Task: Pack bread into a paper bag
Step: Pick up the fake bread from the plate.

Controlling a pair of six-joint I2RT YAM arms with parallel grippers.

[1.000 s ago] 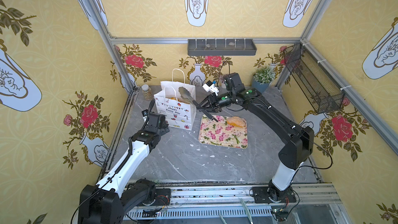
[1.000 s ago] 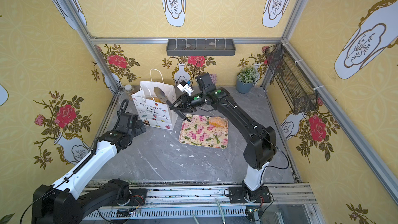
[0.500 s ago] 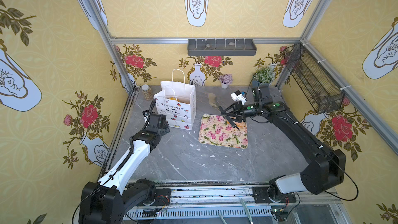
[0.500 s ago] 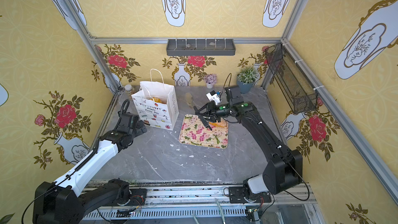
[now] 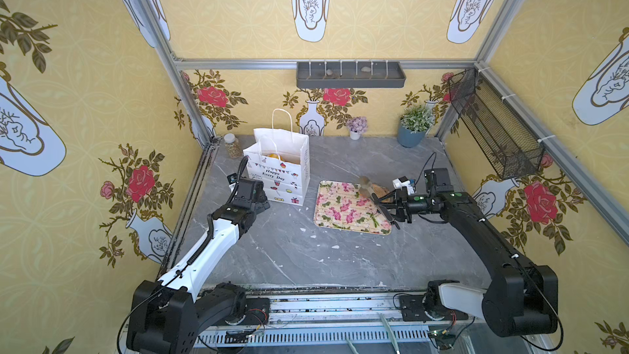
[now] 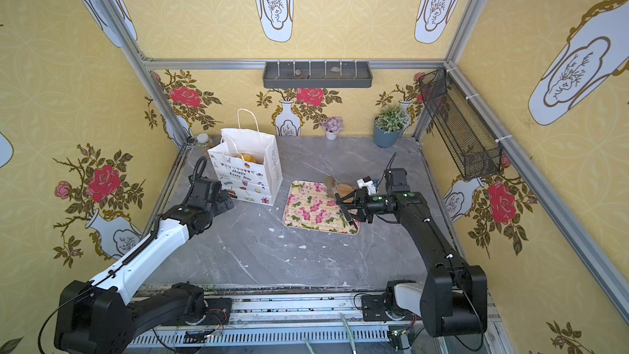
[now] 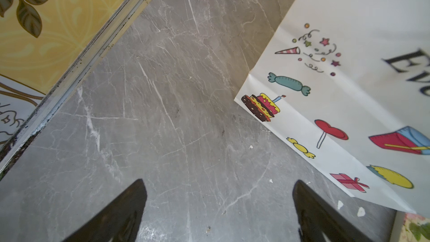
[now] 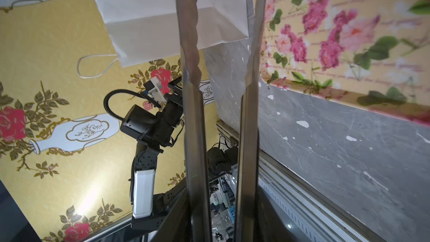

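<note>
While tongs [image 8: 193, 124] gape in right gripper [image 5: 394, 206], arm [image 5: 476, 228] outstretched toward tray [image 5: 335, 211]; left gripper [image 7: 218, 181] wide

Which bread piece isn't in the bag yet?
The brown piece on the floral tray, by the right claw's tongs; the yellow-orange one already sits inside the paper bag.

My left arm [image 5: 211, 253] has a long white part in the middle, with black round joints at each end. A black bumpy cable [image 8: 106, 104] runs along it and makes a loop near the wrist. My left hand [image 7: 218, 213] has two black pointy fingers [image 7: 116, 215]. My right arm [image 5: 483, 233] is nearly all black, with one white piece [image 5: 459, 296] low down by its base. Little green lights [image 5: 454, 195] glow near its wrist, and a small white box [image 5: 403, 183] sits there too.
</note>
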